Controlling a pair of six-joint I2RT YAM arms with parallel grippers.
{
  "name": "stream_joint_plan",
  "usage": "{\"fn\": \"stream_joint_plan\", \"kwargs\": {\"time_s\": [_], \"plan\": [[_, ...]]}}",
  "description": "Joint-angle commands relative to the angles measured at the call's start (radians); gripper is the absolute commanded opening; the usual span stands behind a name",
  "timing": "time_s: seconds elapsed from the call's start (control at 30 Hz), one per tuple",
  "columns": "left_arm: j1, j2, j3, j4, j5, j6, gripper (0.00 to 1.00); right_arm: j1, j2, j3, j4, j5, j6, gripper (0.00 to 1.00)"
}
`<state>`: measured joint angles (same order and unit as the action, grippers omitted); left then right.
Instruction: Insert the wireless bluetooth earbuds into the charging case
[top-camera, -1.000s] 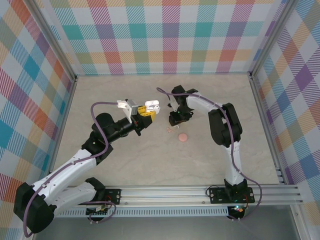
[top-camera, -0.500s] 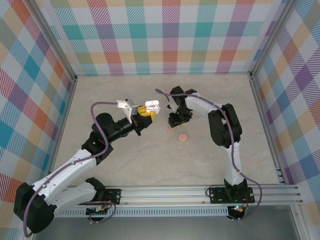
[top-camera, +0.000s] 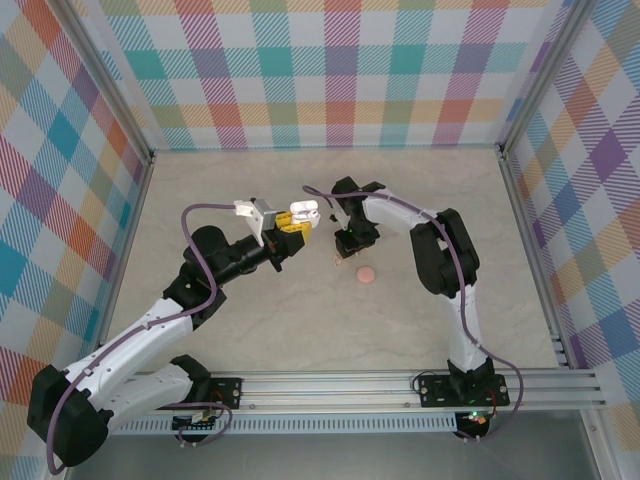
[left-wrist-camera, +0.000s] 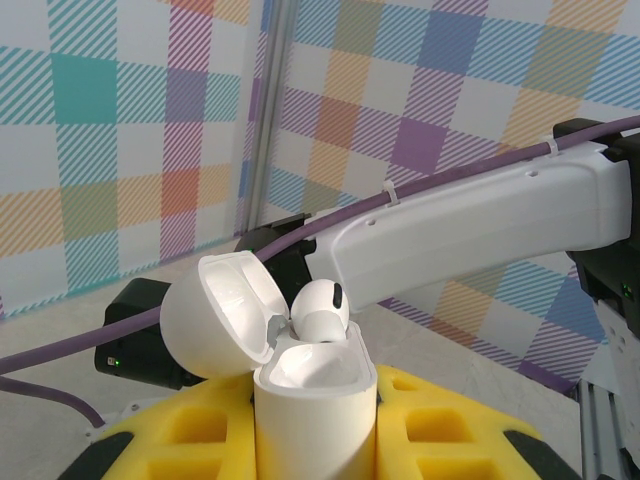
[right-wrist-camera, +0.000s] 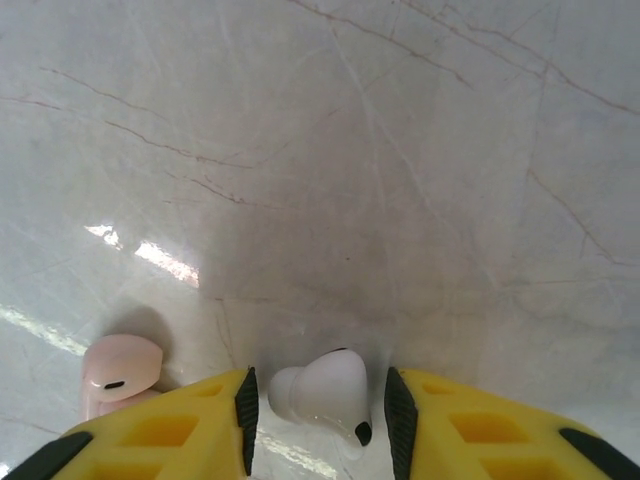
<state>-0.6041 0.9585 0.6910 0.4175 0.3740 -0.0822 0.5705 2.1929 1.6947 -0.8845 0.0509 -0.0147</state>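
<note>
My left gripper (left-wrist-camera: 315, 425) is shut on the charging case (left-wrist-camera: 315, 400), a small white case held upright between the yellow fingers. Its lid (left-wrist-camera: 225, 310) is hinged open to the left. One white earbud (left-wrist-camera: 320, 310) sits in the case's far slot. In the top view the case (top-camera: 305, 210) is held above the table centre. My right gripper (right-wrist-camera: 318, 408) points down at the table, open, its black pads on either side of the other earbud (right-wrist-camera: 325, 388). That earbud lies on the marble with a small gap to each pad. From above, the right gripper (top-camera: 347, 245) is just right of the case.
A tiny pinkish bit (right-wrist-camera: 120, 368) lies just left of my right gripper's left finger. A flat salmon-pink disc (top-camera: 366, 274) rests on the table a little nearer than that gripper. Plaid walls with metal posts enclose the table on three sides.
The right arm has shifted a little to the left, toward the case, and its jaws have narrowed slightly around the earbud. The left arm and the case have not moved.
</note>
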Motion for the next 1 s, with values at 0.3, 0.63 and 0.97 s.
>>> {"fn": "stream_joint_plan", "kwargs": {"time_s": [0.3, 0.63, 0.97], "plan": [[0.011, -0.018, 0.027, 0.027, -0.003, -0.001, 0.01, 0.006, 0.040, -0.001, -0.014, 0.067, 0.024, 0.31], [0.012, -0.030, 0.022, 0.016, -0.011, 0.002, 0.01, -0.032, -0.051, -0.057, 0.072, -0.035, 0.043, 0.26], [0.015, 0.002, 0.015, 0.004, -0.086, -0.028, 0.01, -0.150, -0.215, -0.212, 0.227, -0.263, 0.098, 0.27]]}}
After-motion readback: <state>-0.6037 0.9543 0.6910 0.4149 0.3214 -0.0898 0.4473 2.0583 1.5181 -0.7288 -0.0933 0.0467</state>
